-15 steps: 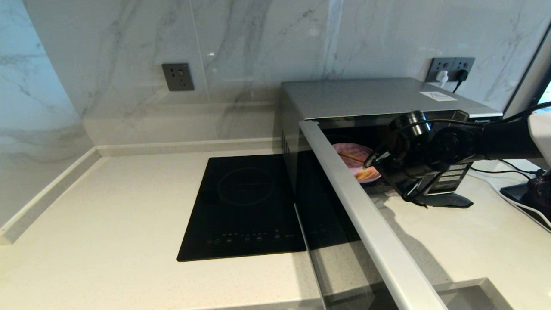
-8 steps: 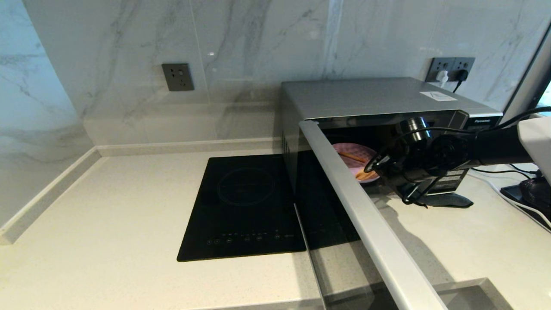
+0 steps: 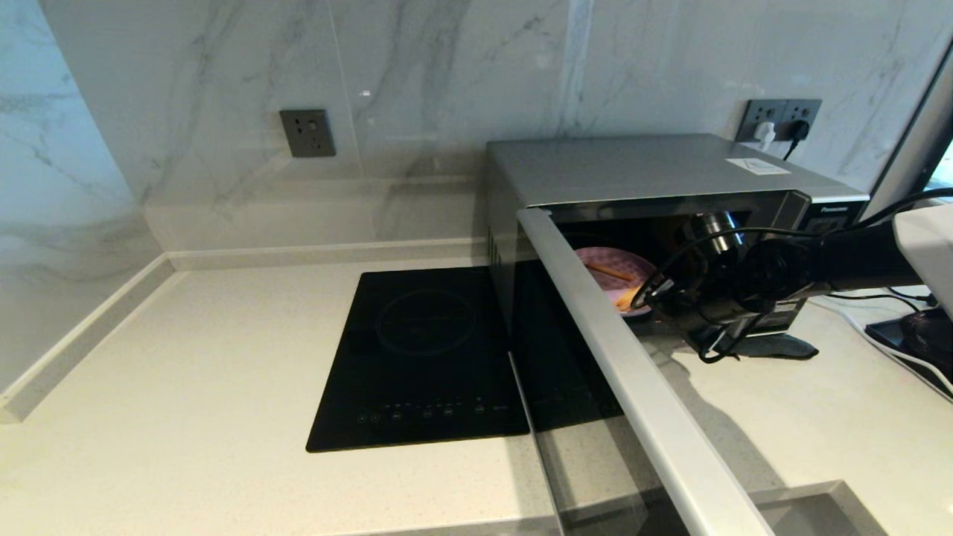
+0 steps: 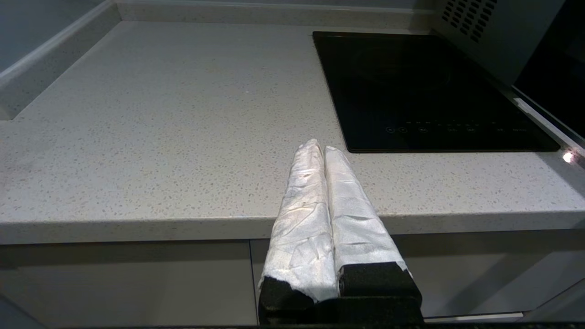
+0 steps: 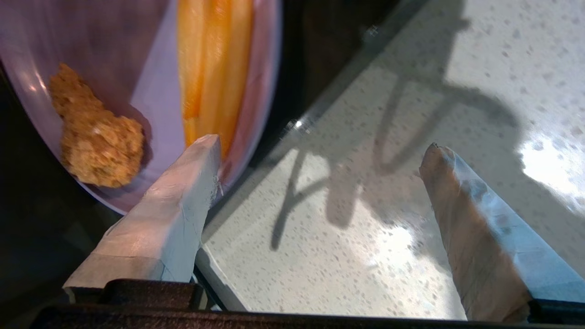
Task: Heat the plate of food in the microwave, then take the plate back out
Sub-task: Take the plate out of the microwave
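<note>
Plate [image 3: 612, 274] with fries [image 5: 212, 68] and a brown breaded piece [image 5: 96, 137] sits inside the microwave [image 3: 655, 175], near the front of the dark cavity. The door [image 3: 633, 387] stands open toward me. My right gripper [image 5: 320, 155] is at the mouth of the cavity with its jaws spread wide and nothing between them; one finger [image 5: 183, 192] is over the plate's rim, the other over the counter [image 3: 186, 372] edge. My left gripper [image 4: 324, 151] is pressed together and empty, in front of the counter, well apart from the plate. A black hob [image 3: 424, 357] lies just beside the microwave.
</note>
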Robot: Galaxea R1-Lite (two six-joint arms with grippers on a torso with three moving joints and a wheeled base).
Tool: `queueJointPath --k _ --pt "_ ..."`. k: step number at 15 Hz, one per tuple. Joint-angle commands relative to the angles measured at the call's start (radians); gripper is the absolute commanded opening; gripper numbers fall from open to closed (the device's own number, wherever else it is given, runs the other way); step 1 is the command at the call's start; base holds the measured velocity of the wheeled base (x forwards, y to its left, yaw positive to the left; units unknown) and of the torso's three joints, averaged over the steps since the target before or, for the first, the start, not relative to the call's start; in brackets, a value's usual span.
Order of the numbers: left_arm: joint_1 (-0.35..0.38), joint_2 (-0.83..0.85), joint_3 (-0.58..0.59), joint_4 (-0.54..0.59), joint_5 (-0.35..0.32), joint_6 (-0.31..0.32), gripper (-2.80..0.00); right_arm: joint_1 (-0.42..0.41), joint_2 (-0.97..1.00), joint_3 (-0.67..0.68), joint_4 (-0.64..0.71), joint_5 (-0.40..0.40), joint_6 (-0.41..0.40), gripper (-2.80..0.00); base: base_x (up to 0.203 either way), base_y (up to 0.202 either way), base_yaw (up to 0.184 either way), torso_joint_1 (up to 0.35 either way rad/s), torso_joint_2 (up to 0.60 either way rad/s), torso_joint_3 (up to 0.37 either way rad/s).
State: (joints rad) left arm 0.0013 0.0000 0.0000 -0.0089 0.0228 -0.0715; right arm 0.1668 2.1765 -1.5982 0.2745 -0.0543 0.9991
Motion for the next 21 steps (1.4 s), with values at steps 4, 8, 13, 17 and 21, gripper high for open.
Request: queueJointPath --k 4,8,13,17,21 --pt "0.000 0.002 0.000 0.000 0.000 -0.001 -2.80 0.002 -0.058 0.046 0.003 0.002 0.004 0.00 0.000 0.000 0.000 0.000 0.00 0.000" --pt "0.000 0.002 0.000 0.000 0.000 -0.001 -2.80 0.002 -0.107 0.091 0.009 0.011 -0.008 0.00 0.000 0.000 0.000 0.000 0.00 0.000" --pt "0.000 0.002 0.000 0.000 0.000 -0.001 -2.80 0.002 -0.118 0.097 0.025 0.028 -0.008 0.00 0.000 0.000 0.000 0.000 0.00 0.000" --pt "0.000 0.002 0.000 0.000 0.000 -0.001 -2.80 0.001 -0.085 0.065 -0.008 0.033 -0.010 0.00 0.000 0.000 0.000 0.000 0.00 0.000" --pt "0.000 0.002 0.000 0.000 0.000 -0.001 -2.80 0.000 -0.045 0.044 -0.012 0.033 -0.010 0.00 0.000 0.000 0.000 0.000 0.00 0.000"
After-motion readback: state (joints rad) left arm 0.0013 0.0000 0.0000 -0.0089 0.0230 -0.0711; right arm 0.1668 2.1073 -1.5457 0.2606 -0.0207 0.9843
